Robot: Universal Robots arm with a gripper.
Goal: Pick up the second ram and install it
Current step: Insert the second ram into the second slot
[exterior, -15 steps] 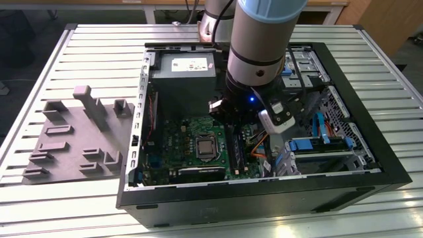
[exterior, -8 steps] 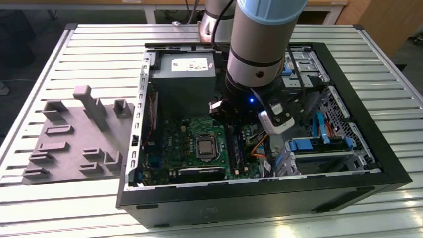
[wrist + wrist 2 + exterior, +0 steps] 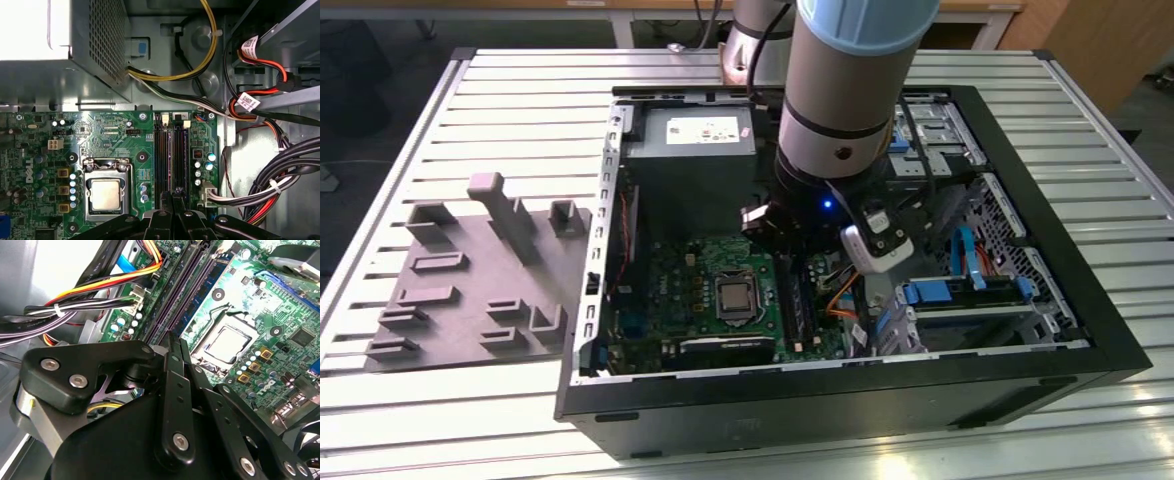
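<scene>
My gripper (image 3: pixel 783 243) reaches down into the open computer case (image 3: pixel 1067 330), just over the green motherboard (image 3: pixel 670 290). In both wrist views its black fingers are pressed together, gripper (image 3: pixel 172 340) and gripper (image 3: pixel 173 193), with nothing showing between them. The tips sit at one end of the long black memory slots (image 3: pixel 171 155), which run away from them as memory slots (image 3: pixel 182 290). A thin blue-green strip (image 3: pixel 210 285) lines the slot side nearest the processor socket (image 3: pixel 225 342). I cannot make out the second ram apart from the slots.
The grey fixture block (image 3: pixel 467 280) with upright posts lies on the slatted table at the exterior view's left. A power supply (image 3: pixel 690 150) stands behind the board. Cable bundles (image 3: pixel 270 190) and drive bays (image 3: pixel 961 295) crowd the side beyond the slots.
</scene>
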